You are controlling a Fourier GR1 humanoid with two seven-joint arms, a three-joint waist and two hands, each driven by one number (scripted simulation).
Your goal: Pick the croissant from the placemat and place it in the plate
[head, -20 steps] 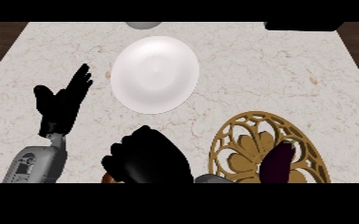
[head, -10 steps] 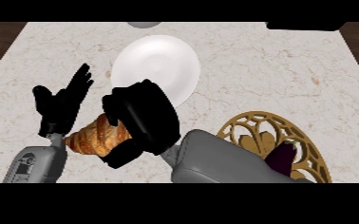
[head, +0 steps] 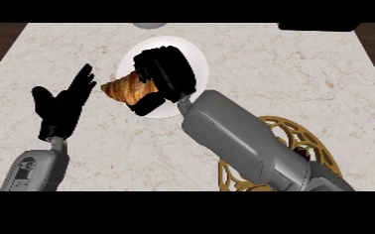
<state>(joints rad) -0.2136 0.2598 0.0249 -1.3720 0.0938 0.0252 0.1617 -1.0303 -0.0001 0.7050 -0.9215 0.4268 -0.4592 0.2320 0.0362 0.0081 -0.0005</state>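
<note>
Right arm has swung up from the gold placemat since a second ago; right hand now sits over the white plate, half a second ago it was short of the rim. Its fingers are curled round the croissant, whose free end pokes out past the fingertips over the plate's left edge. Transport is nearly done; lowering and release remain. Left hand rests open, fingers spread, well left of it.

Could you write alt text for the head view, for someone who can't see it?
The robot's right hand holds a golden-brown croissant over a white round plate on a marble counter. Its left hand rests open at the left.
</note>
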